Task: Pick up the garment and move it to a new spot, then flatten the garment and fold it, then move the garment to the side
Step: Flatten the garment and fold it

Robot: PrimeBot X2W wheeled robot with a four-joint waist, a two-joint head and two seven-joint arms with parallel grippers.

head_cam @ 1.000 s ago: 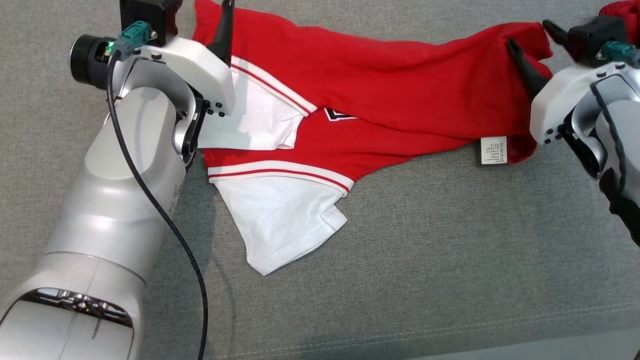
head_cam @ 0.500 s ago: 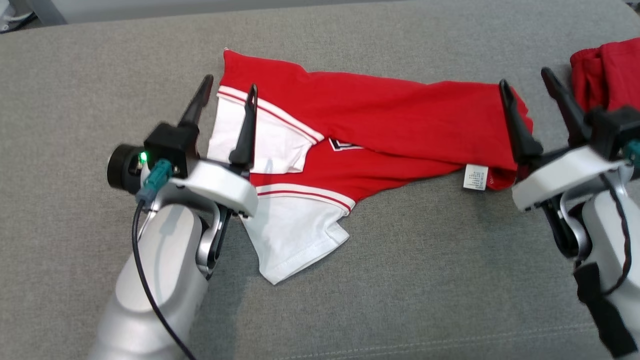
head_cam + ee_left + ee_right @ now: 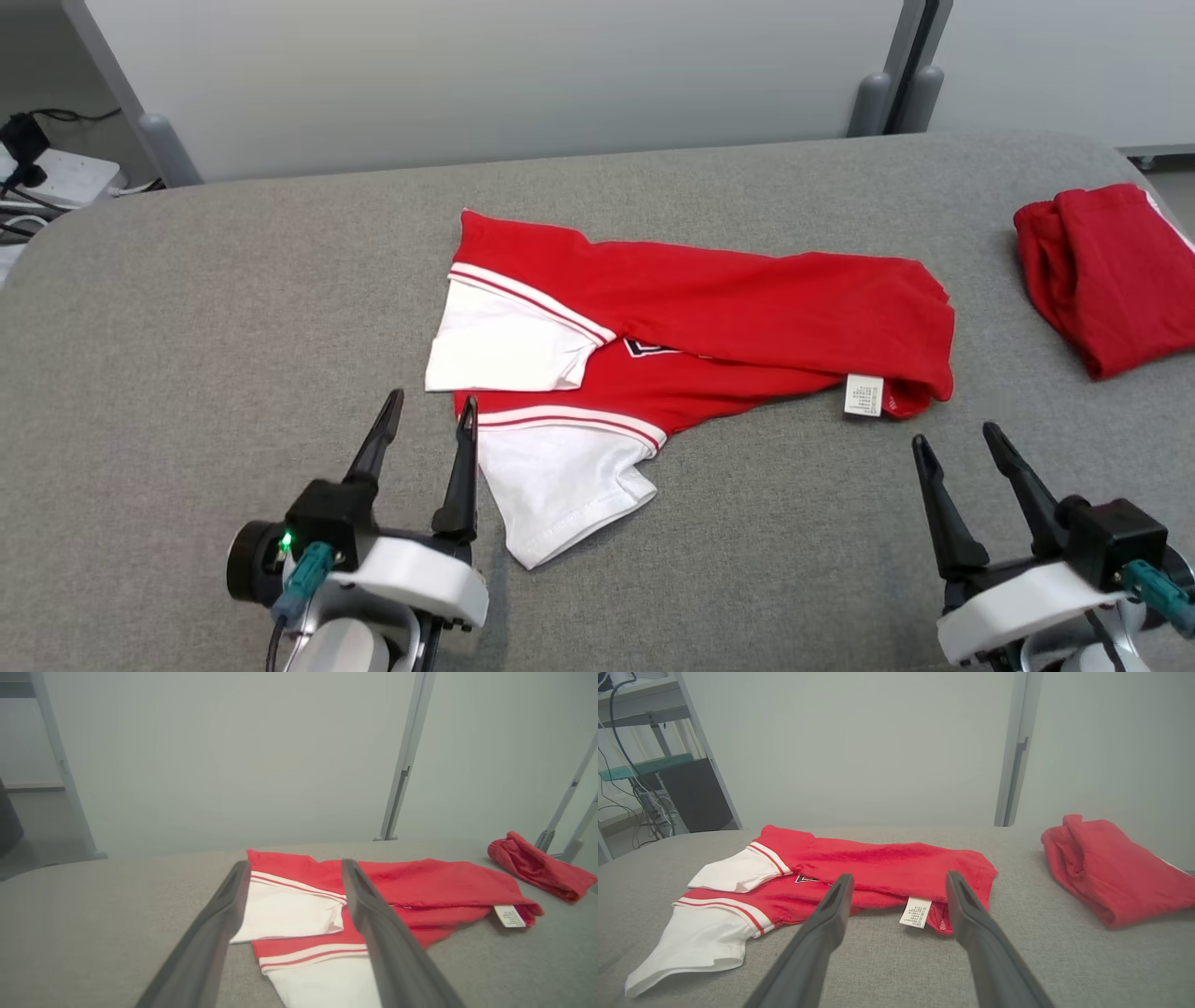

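Lying across the middle of the grey worktop (image 3: 233,327): the garment (image 3: 747,299), a red shirt with white sleeves, bunched lengthwise into a long band, sleeve end toward the robot's left, hem end toward its right. The upper white sleeve (image 3: 509,345) lies folded against the red body. The lower white sleeve (image 3: 560,485) sticks out toward the robot. A white label (image 3: 863,395) shows at the hem end.

Left tool (image 3: 433,399): released, fingers spread, nothing between them. Its fingers are held well above the worktop, clear of the lower white sleeve.

Right tool (image 3: 954,434): released, fingers apart, empty, near the white label, clear of the cloth.

A red cloth bundle (image 3: 1106,271) lies at the worktop's far right, well apart from the garment. A pale wall panel (image 3: 513,75) stands behind.
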